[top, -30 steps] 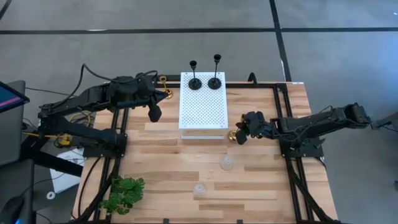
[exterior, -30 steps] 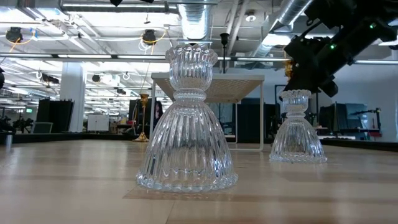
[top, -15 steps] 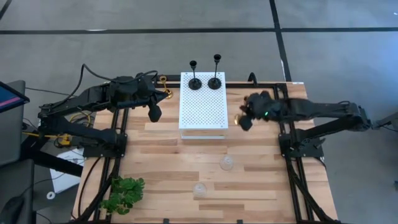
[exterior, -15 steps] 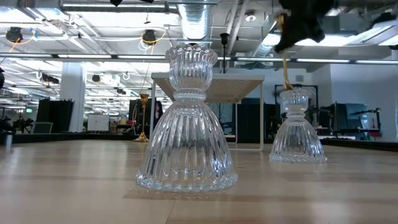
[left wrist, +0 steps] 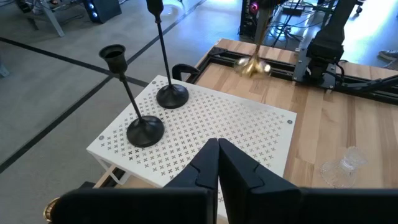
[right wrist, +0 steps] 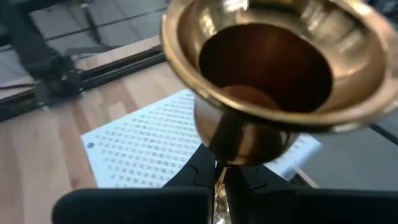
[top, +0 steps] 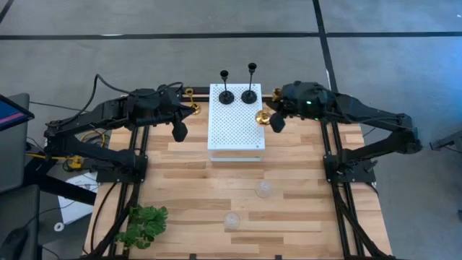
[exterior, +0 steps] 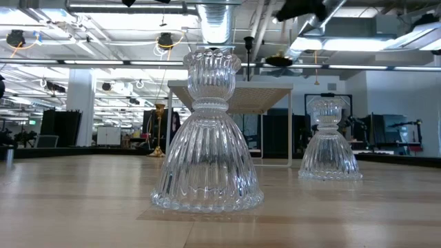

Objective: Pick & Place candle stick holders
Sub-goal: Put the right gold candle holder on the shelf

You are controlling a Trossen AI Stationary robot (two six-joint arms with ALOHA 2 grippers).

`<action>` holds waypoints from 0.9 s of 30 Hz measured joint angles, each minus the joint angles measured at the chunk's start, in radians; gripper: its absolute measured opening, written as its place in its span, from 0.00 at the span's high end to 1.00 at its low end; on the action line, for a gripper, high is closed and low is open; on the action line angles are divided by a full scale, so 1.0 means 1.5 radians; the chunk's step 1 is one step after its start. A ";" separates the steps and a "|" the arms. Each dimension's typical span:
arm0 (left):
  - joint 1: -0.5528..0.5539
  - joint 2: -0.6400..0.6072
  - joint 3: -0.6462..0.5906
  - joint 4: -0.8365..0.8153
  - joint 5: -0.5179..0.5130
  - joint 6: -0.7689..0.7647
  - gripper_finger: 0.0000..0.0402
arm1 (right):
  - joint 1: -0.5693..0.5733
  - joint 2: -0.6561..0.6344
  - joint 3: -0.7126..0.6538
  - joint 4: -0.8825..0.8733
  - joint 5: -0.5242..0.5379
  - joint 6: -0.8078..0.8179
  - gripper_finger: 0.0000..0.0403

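Observation:
My right gripper (top: pixel 274 121) is shut on a shiny gold candle stick holder (top: pixel 263 116), held in the air at the right edge of the white perforated board (top: pixel 232 126). Two tall black holders (top: pixel 225 89) (top: pixel 250 85) stand by their round bases on the board's far end. Two clear glass holders (top: pixel 264 190) (top: pixel 231 219) stand on the table nearer the front. A second gold holder (top: pixel 193 109) is at the far left, beside my left arm. My left gripper (top: pixel 179 133) is shut and empty, left of the board. My right gripper pinches the gold holder's thin stem (right wrist: pixel 219 167) between its two fingers, just below the flared hollow end (right wrist: pixel 273 68). The fingers come from the table's right side. The holder is lifted clear, and its wide lower end (left wrist: pixel 252 65) hangs below the gripper.
The white board stands raised on legs at the table's far middle. A green leafy plant (top: pixel 144 225) lies at the near left corner. Black frame rails (top: pixel 328 144) run along both sides of the wooden table.
My right gripper has risen and gone toward the table's far edge and left, from beside the board's near right corner to its right edge. The gold holder has gone with it, lifted higher and hanging below it.

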 joint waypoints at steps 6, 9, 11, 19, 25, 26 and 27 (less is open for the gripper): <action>0.000 0.000 0.000 0.000 0.000 0.000 0.99 | -0.043 0.088 0.033 0.034 -0.071 -0.036 1.00; 0.000 0.000 0.000 0.000 0.000 0.000 0.99 | -0.064 0.128 0.043 0.059 -0.109 -0.052 1.00; 0.000 0.000 0.000 0.000 0.000 0.000 0.98 | -0.075 0.152 0.051 0.077 -0.129 -0.062 1.00; 0.000 0.000 0.000 0.001 0.000 0.000 0.99 | -0.119 0.209 0.078 0.075 -0.159 -0.080 1.00; 0.000 0.000 0.000 0.001 0.000 0.000 0.98 | -0.140 0.218 0.078 0.067 -0.178 -0.081 1.00; 0.000 0.000 0.000 0.001 0.000 0.000 0.98 | -0.143 0.218 0.078 0.067 -0.182 -0.081 1.00; 0.000 0.000 0.000 0.001 0.000 0.000 0.98 | -0.145 0.218 0.078 0.073 -0.182 -0.081 1.00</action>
